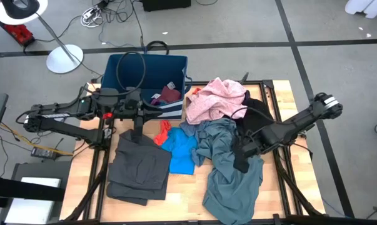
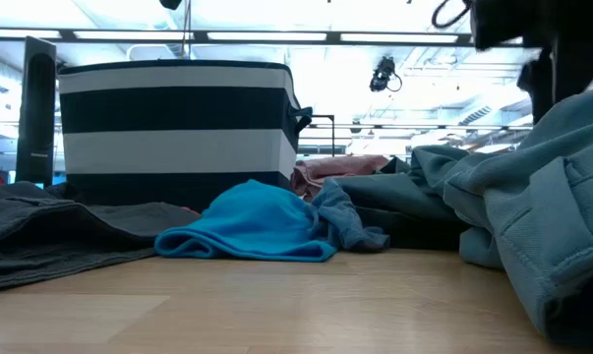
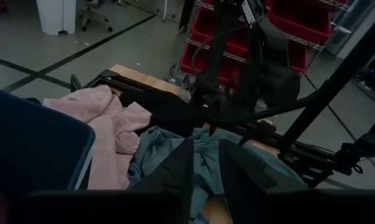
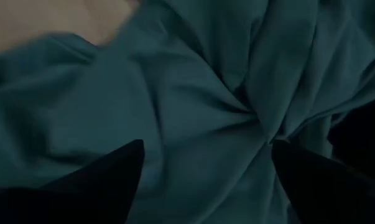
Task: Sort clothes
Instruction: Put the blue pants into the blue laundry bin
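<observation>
Maroon garment (image 1: pixel 170 94) binned; pink (image 1: pixel 216 100), grey-blue (image 1: pixel 229 165), bright blue (image 1: pixel 183 150), dark grey (image 1: pixel 138 165) unsorted on table (image 1: pixel 188 200). Right tool (image 1: pixel 241 159) wide over grey-blue; left tool (image 1: pixel 136 119) narrow, empty.

Both arms are matte black, built of slim tubular links with bulkier joint housings. Left arm (image 1: pixel 63 112) carries a small red marking near the wrist; black cable loops above it. Right arm (image 1: pixel 294 125) ends in a ribbed, pale-edged joint cap. Right gripper fingers (image 4: pixel 112 171) are dark, wedge-shaped.
</observation>
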